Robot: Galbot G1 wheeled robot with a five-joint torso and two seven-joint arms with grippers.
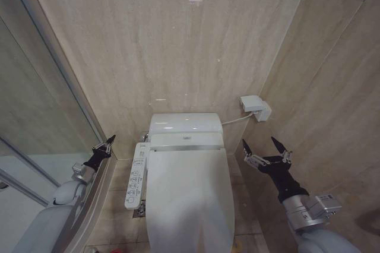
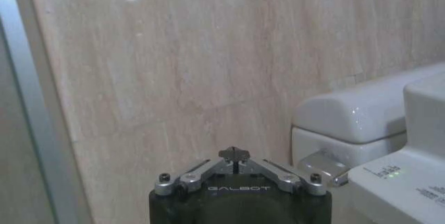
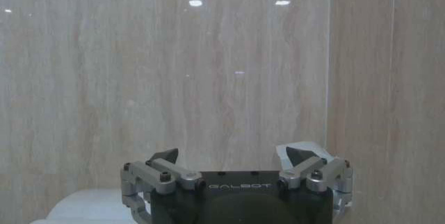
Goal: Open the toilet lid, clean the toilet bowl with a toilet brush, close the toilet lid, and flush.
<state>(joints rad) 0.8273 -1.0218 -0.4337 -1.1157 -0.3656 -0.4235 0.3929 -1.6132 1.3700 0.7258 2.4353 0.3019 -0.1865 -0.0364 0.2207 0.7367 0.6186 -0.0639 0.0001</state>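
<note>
Though shut, toilet lid (image 1: 189,196) between both tools.

The right gripper (image 3: 235,157) faces a beige tiled wall (image 3: 174,67), fingers spread wide apart. A wall corner (image 3: 329,78) lies beyond it.

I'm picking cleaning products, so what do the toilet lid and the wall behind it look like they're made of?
The toilet lid, closed, looks like smooth pale plastic with a soft satin sheen and no visible grain. The wall looks like polished beige stone or stone-look tile: faint streaky veining, thin joint lines, and mirror-like glints of ceiling lights. Real or imitation stone cannot be told.
</note>
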